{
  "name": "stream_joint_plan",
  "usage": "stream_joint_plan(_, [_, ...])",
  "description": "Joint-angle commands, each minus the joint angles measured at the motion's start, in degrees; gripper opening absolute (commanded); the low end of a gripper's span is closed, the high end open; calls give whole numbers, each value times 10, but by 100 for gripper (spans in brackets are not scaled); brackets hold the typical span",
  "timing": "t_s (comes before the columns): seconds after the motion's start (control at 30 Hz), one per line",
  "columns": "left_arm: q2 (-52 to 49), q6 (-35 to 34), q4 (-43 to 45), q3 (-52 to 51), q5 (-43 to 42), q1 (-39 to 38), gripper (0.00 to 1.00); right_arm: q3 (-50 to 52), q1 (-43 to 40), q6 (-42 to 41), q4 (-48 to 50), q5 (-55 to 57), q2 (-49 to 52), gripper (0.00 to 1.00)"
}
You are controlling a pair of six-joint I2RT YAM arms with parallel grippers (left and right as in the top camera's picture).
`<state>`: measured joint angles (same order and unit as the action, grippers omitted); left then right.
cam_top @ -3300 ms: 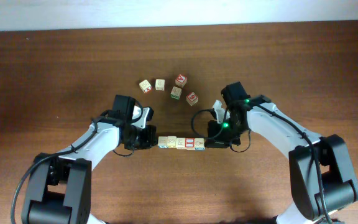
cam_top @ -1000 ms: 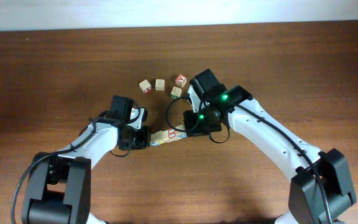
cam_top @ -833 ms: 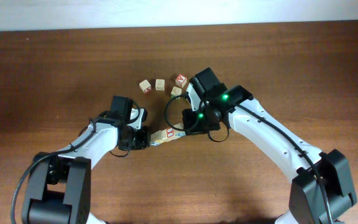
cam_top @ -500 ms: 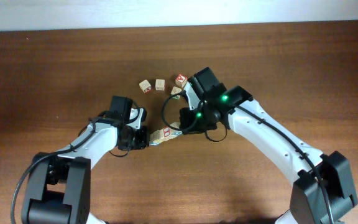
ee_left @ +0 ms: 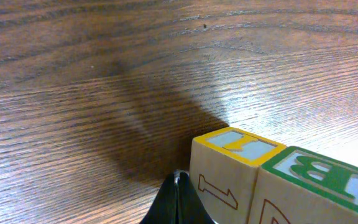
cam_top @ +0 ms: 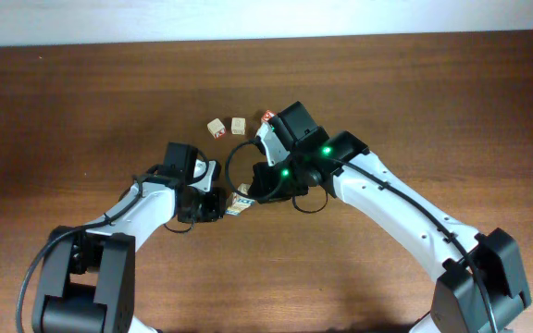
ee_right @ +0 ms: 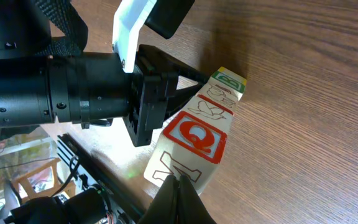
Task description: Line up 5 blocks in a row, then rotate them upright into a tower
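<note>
Row of blocks [cam_top: 237,205] swung to a steep slant on the table [cam_top: 81,111]
The right gripper [cam_top: 254,191] has swept up and left since the earlier view, jaws together, pressing the row's end beside the Q block [ee_right: 194,140]. The left gripper [cam_top: 215,211], jaws also together, stays against the yellow-edged block [ee_left: 229,171] at the other end. Loose cubes [cam_top: 216,128] lie just beyond.

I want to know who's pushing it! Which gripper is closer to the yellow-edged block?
Left. The shut left gripper sits against the yellow-edged block at one end of the row; the shut right gripper is at the far end, past the other blocks.
</note>
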<state>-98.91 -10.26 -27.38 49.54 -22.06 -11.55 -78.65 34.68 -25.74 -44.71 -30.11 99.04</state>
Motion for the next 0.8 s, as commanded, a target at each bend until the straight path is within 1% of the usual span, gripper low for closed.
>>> stream_joint_plan(0.0, [-1,9,2,1,-68,-17,0,11,14,-10,1,41,26,4])
stream_joint_plan(0.2, [-1,9,-9,1,-68,-17,0,11,14,-18,23,64,30,4])
stream_joint_plan(0.47, [-1,9,-14,1,-59,-17,0,11,14,-18,25,62,54,4])
stream_joint_plan(0.6, [-1,9,-16,1,-31,-11,0,11,14,-19,22,62,54,4])
stream_joint_plan(0.67, [-1,5,-24,1,3,4,0,11,14,-21,21,62,54,4])
stream_joint_plan(0.77, [-1,-10,-32,1,28,26,0,11,14,-21,21,62,54,4])
